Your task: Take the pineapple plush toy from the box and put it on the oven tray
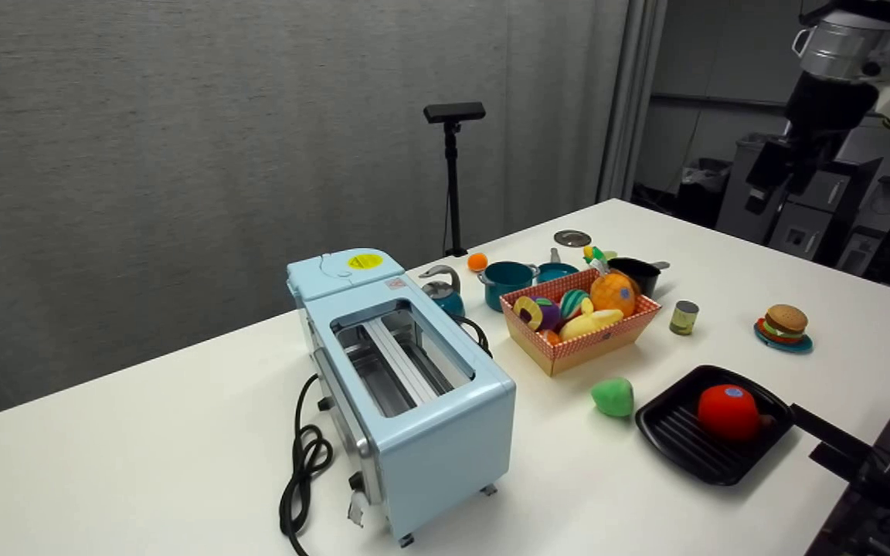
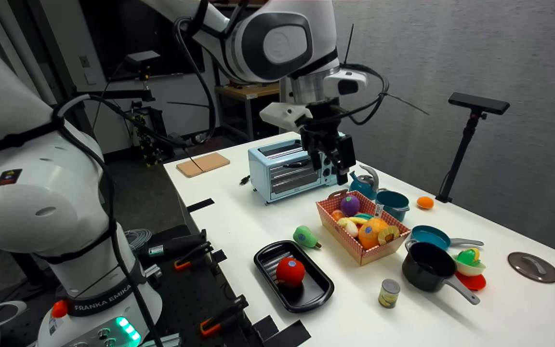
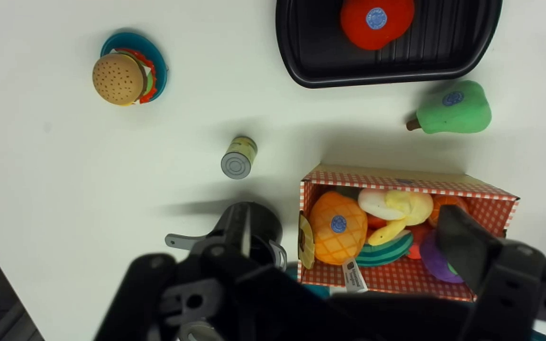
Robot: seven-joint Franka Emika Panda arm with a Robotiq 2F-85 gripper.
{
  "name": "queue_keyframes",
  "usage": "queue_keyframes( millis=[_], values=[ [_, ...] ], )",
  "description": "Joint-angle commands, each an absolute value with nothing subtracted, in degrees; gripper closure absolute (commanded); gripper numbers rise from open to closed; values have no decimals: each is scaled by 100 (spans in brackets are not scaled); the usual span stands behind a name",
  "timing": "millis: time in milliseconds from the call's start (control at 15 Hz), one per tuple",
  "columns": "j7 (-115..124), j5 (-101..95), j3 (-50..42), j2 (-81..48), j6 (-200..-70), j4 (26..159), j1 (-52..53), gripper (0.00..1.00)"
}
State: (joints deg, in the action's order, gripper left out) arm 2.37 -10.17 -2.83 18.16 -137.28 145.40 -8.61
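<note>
The pineapple plush toy [image 1: 613, 293] is orange with a crossed pattern and lies at one end of the box [image 1: 599, 354]. In an exterior view the pineapple [image 2: 370, 234] shows among other toy fruit in the red-checked box [image 2: 337, 234]. My gripper [image 2: 329, 169] is high above the table, apart from everything. In the wrist view the gripper [image 3: 349, 227] is open and empty, its fingers wide apart, with the pineapple [image 3: 337, 237] and the box [image 3: 443, 186] seen below between them. The black oven tray [image 3: 330, 57] holds a red round toy [image 3: 375, 21]; the tray also shows in an exterior view [image 2: 317, 295].
A green pear toy [image 2: 306, 237] lies between tray and box. A small can [image 2: 389, 293], a black saucepan [image 2: 429, 267] and teal pots [image 1: 505, 284] stand round the box. The light-blue toaster [image 1: 445, 448] stands beyond. A burger toy [image 1: 785, 323] sits on a teal plate.
</note>
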Motion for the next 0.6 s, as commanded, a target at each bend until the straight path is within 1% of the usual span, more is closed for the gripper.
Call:
queue_keyframes(
  millis=[0,533],
  values=[
    [227,-979,-361,1730,-13611,14427,-835,0],
    [-397,-406,-532,1279,-12938,14051,-665,0]
  ],
)
